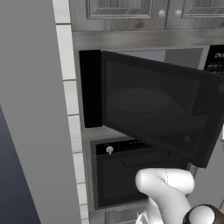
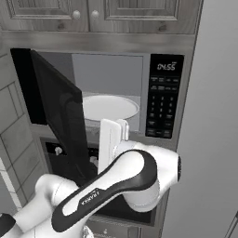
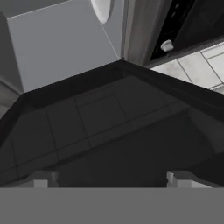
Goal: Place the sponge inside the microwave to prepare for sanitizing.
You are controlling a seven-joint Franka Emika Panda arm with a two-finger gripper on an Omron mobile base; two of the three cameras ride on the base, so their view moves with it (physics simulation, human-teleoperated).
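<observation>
The microwave (image 2: 111,93) is seen with its dark door (image 1: 153,105) swung wide open, a white turntable (image 2: 109,108) lying in the grey cavity. In the hand view the pincer (image 3: 113,180) is spread wide and empty, the door just ahead at twelve o'clock. The sponge cannot be located.

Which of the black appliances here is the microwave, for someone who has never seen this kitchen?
Look under the grey wall cabinets: the microwave is the built-in unit directly beneath them, its dark-windowed door swung open to the left. Inside is a grey cavity with a white round turntable, and a black keypad panel on the right. The black oven below has a knob instead.
</observation>
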